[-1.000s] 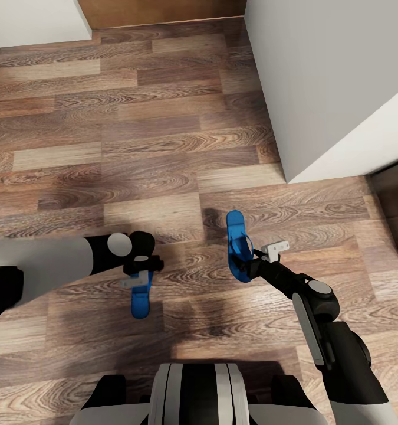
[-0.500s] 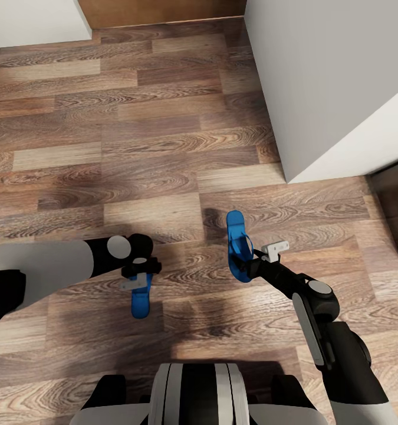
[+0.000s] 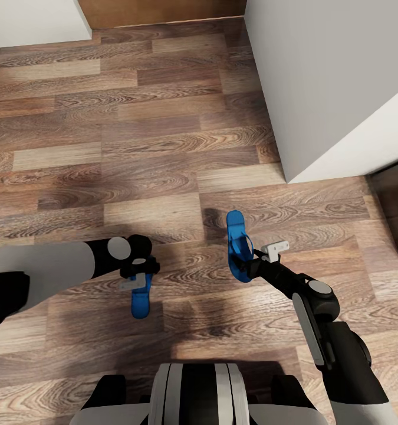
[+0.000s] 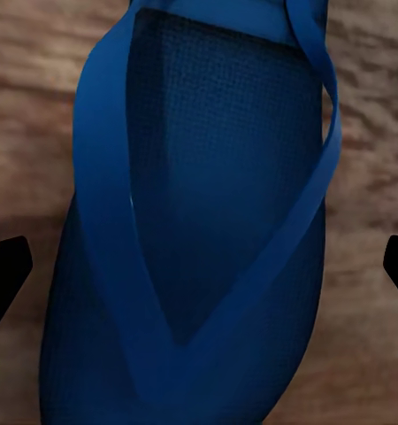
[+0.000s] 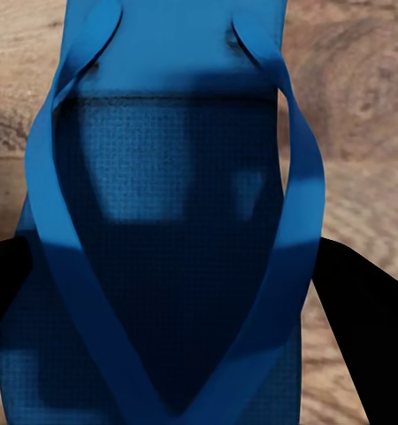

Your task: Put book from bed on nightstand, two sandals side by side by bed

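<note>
two blue sandals lie on the wood-plank floor [image 3: 163, 147], well apart, each under one of the robot's claws. the left claw [image 3: 138, 280] is over the left sandal [image 3: 140, 302], its dark fingers [image 4: 4, 274] spread wide of the sole and touching nothing. the right claw [image 3: 250, 264] sits at the right sandal [image 3: 237, 243], fingers [image 5: 358, 310] tight against its edges, apparently gripping it. a good next step would square the left claw over the sole before it grips, then bring both sandals together beside the bed [image 3: 340, 88]. no writing is legible.
</note>
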